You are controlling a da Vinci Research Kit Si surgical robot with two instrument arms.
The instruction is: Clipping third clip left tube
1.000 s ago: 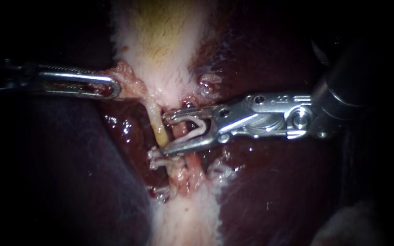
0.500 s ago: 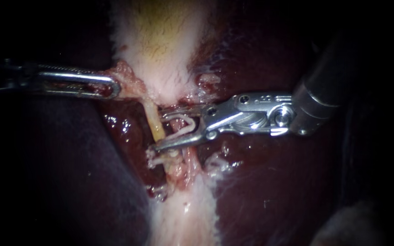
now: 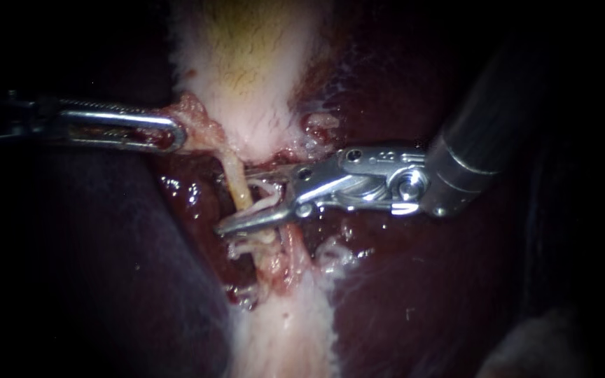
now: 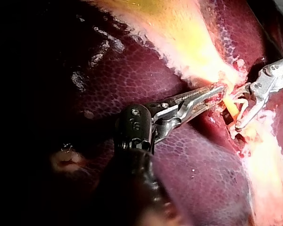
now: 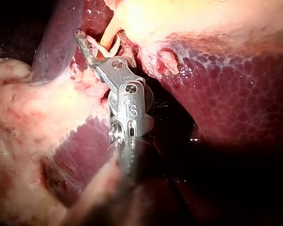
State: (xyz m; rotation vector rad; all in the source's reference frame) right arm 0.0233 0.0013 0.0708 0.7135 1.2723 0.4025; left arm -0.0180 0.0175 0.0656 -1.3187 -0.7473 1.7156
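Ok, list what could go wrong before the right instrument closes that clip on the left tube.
1. The right instrument holds the new clip with the left tube near its leg ends; closing may catch only part of the tube.
2. Its lower jaw lies right beside the placed clip and might snag it.
3. If the left instrument loses its tissue, the tube could slacken and shift.

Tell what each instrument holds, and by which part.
The left instrument holds tissue at the edge of the gallbladder. The right instrument holds an open clip, a leg against each jaw, around the tube.
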